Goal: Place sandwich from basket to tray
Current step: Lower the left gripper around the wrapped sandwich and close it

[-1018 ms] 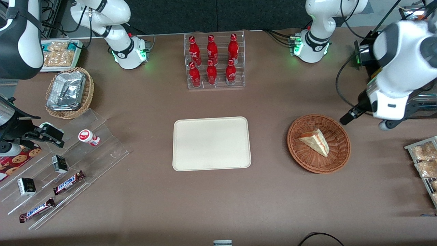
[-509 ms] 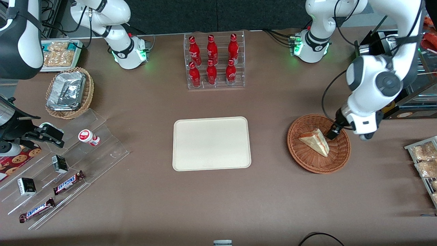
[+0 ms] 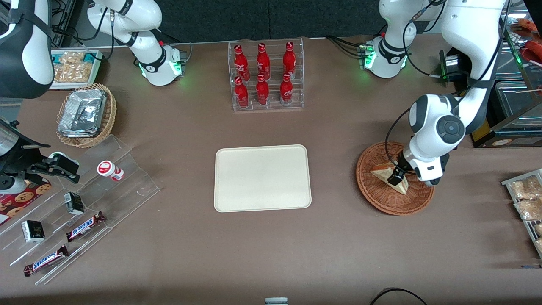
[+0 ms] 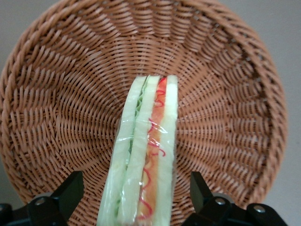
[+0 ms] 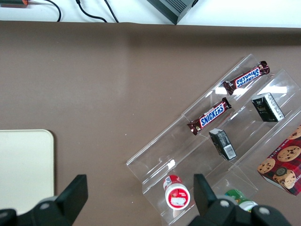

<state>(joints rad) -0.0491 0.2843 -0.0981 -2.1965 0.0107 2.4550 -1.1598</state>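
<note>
The wrapped triangular sandwich (image 3: pixel 380 171) lies in the round reddish-brown wicker basket (image 3: pixel 369 191), toward the working arm's end of the table. My left gripper (image 3: pixel 397 178) hovers above the basket over the sandwich's wider end. In the left wrist view the sandwich (image 4: pixel 148 141) stands on edge with its red and green filling facing up in the basket (image 4: pixel 66 94). The gripper (image 4: pixel 135 188) is open, its black fingers (image 4: pixel 70 190) on either side of the sandwich with a gap to each. The cream tray (image 3: pixel 262 178) sits bare at the table's middle.
An acrylic rack of red bottles (image 3: pixel 266 76) stands farther from the front camera than the tray. Toward the parked arm's end are a stepped acrylic rack with Snickers bars (image 3: pixel 84 199) and a tan basket of foil packets (image 3: pixel 87 112). Snack packets (image 3: pixel 527 199) lie beside the reddish basket.
The left arm swung in from outside the basket and came down; its gripper went from the basket's rim to above the sandwich. The sandwich has not moved.
</note>
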